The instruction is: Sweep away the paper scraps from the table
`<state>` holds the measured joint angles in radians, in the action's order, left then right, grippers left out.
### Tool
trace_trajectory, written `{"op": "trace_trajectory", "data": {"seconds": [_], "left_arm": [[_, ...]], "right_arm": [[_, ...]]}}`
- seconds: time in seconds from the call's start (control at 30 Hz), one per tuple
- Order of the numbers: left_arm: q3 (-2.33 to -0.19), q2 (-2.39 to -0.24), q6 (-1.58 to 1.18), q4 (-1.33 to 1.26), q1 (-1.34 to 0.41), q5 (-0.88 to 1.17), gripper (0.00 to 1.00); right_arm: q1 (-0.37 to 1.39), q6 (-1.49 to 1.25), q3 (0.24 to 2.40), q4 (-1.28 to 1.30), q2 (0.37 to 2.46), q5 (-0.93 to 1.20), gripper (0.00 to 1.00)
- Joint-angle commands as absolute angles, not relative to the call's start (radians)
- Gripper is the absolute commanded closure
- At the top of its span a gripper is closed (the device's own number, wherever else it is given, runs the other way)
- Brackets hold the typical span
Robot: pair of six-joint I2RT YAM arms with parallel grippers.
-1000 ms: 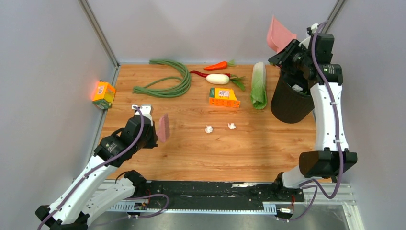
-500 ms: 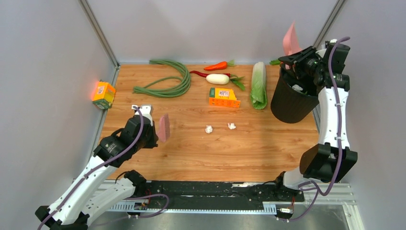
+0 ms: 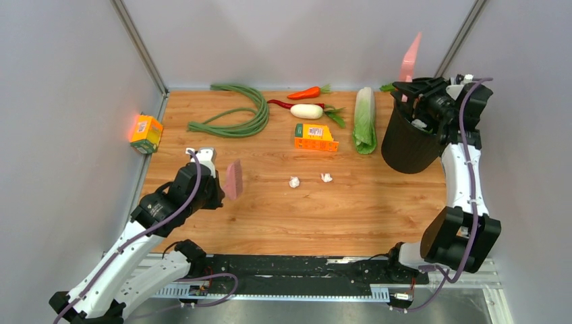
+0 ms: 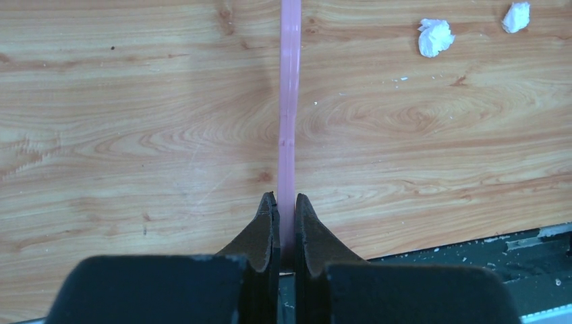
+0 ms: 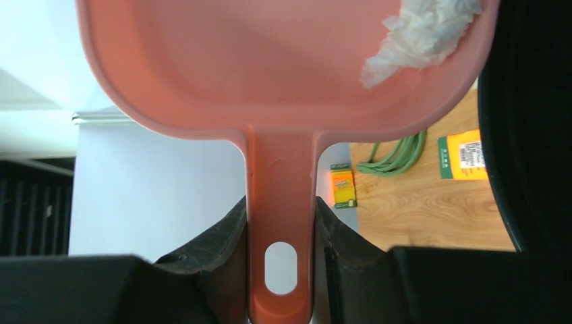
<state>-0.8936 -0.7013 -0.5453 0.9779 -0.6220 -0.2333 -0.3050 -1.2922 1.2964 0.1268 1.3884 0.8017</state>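
Observation:
Two small white paper scraps (image 3: 294, 181) (image 3: 326, 177) lie mid-table (image 3: 283, 216); they also show in the left wrist view (image 4: 435, 36) (image 4: 517, 16). My left gripper (image 3: 219, 185) (image 4: 283, 202) is shut on a thin pink scraper (image 3: 233, 179) (image 4: 289, 101), held edge-on to the left of the scraps. My right gripper (image 3: 413, 86) (image 5: 280, 209) is shut on the handle of the pink dustpan (image 3: 409, 57) (image 5: 270, 67). The pan is tipped up over the black bin (image 3: 408, 145), with a paper wad (image 5: 421, 34) in its corner. Another wad (image 3: 418, 124) lies inside the bin.
Along the back of the table lie green beans (image 3: 236, 115), a carrot (image 3: 307, 92), a red chili (image 3: 283, 104), a white radish (image 3: 307, 111), an orange box (image 3: 315, 137) and a cabbage (image 3: 364, 120). A yellow-orange box (image 3: 146, 133) sits at the left edge.
My right gripper has turned the dustpan from a slanted pose to steeply upright over the bin. The left arm and the two scraps have not moved.

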Motion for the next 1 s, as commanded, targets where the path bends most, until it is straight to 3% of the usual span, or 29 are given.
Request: {"op": "trace_trajectory", "data": {"seconds": [0.0, 0.1, 0.23, 0.6, 0.77, 0.97], "left_arm": [[-0.885, -0.699, -0.517, 0.92, -0.62, -0.201, 1.0], [-0.884, -0.698, -0.506, 0.913, -0.62, -0.181, 1.0], [-0.882, -0.7, -0.502, 0.911, -0.62, -0.167, 1.0], [-0.881, -0.689, -0.486, 0.908, -0.653, -0.138, 1.0], [-0.881, -0.689, -0.491, 0.91, -0.657, -0.143, 1.0], [-0.885, -0.695, -0.509, 0.916, -0.657, -0.187, 1.0]], "right_arm": [[-0.325, -1.667, 1.119, -0.431, 1.329, 0.871, 1.0], [-0.33, -1.818, 0.99, -0.638, 1.29, 0.835, 1.0], [-0.333, -1.775, 0.997, -0.528, 1.25, 0.818, 1.0], [-0.341, -1.931, 0.914, -0.589, 1.108, 0.663, 1.0], [-0.341, -1.771, 1.027, -0.393, 1.106, 0.756, 1.0], [-0.341, -1.403, 1.196, 0.039, 1.118, 0.845, 1.0]]}}
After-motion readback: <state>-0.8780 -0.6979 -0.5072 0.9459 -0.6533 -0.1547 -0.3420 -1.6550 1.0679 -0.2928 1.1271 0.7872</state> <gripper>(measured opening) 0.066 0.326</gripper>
